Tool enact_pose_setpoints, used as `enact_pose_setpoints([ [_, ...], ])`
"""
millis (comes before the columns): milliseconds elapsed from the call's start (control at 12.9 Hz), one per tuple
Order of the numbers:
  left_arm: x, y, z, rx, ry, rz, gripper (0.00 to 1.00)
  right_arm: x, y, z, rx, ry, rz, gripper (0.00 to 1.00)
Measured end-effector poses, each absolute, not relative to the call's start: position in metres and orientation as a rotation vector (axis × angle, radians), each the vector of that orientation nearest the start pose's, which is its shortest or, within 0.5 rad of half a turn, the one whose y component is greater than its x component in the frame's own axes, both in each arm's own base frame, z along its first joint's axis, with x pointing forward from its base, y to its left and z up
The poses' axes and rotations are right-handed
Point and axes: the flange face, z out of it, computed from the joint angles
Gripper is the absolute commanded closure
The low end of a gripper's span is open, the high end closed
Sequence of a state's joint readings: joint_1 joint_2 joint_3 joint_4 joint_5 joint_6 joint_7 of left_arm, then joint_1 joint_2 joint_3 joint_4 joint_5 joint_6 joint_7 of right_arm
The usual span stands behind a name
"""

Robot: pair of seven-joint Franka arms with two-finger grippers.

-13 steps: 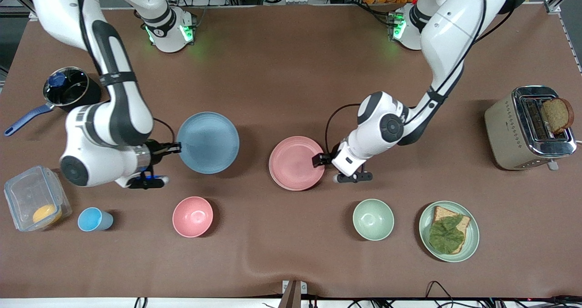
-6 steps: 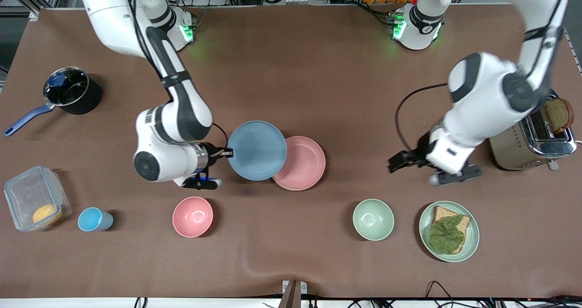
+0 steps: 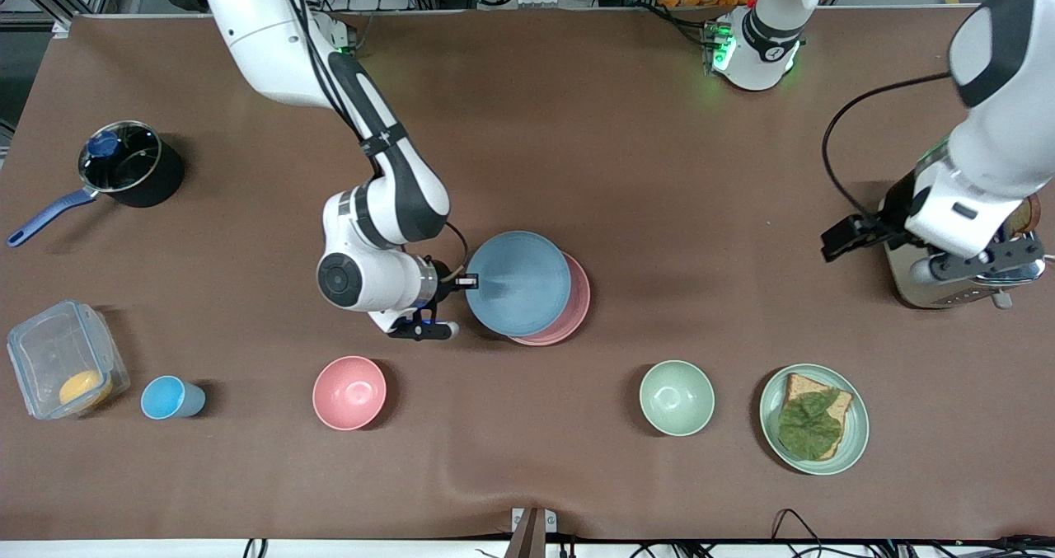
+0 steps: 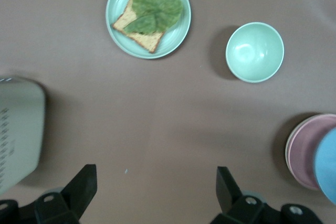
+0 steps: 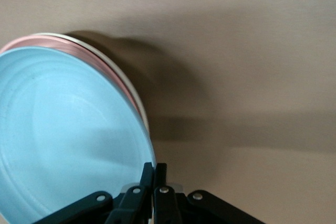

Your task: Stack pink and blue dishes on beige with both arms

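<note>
My right gripper (image 3: pixel 466 280) is shut on the rim of the light blue plate (image 3: pixel 518 283). It holds that plate over most of the pale pink plate (image 3: pixel 579 301), shifted a little toward the right arm's end. In the right wrist view the fingers (image 5: pixel 148 174) pinch the blue plate (image 5: pixel 68 140). Under it the pink plate's rim (image 5: pixel 100 61) lies on a cream-beige plate, of which only a thin edge (image 5: pixel 138 98) shows. My left gripper (image 3: pixel 841 238) hangs open and empty beside the toaster; in its wrist view, the left gripper (image 4: pixel 155 187) is over bare table.
A toaster (image 3: pixel 907 290) with bread stands at the left arm's end. Nearer the camera are a green bowl (image 3: pixel 677 397), a green plate (image 3: pixel 857 438) with toast and lettuce, a pink bowl (image 3: pixel 349 391), a blue cup (image 3: pixel 169 397) and a clear box (image 3: pixel 62 360). A pot (image 3: pixel 124 166) sits farther back.
My right arm has carried the blue plate sideways until it covers most of the pink plate. My left arm has drawn away from the stack toward the toaster, its gripper open.
</note>
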State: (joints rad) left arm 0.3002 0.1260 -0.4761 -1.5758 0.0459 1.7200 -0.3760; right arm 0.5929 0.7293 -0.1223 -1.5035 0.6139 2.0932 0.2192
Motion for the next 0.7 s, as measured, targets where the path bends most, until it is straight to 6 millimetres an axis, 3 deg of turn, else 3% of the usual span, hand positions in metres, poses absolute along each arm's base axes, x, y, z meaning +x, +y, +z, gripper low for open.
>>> enact_pose_setpoints([
  [156,0.587,-0.082,0.589,-3.134,-0.318,0.004,0.0,0.608,0.361,0.224,-2.751,0.114,0.332,1.0],
  [544,0.583,-0.076,0.605,-3.127,-0.336,-0.023,0.0,0.614,0.366,0.214,-2.746,0.126,0.297,1.0],
  [622,0.582,-0.076,0.613,-3.127,-0.336,-0.04,0.0,0.613,0.369,0.213,-2.746,0.121,0.296,0.96],
  [700,0.578,-0.076,0.622,-3.124,-0.334,-0.049,0.0,0.612,0.372,0.213,-2.746,0.114,0.297,0.65],
])
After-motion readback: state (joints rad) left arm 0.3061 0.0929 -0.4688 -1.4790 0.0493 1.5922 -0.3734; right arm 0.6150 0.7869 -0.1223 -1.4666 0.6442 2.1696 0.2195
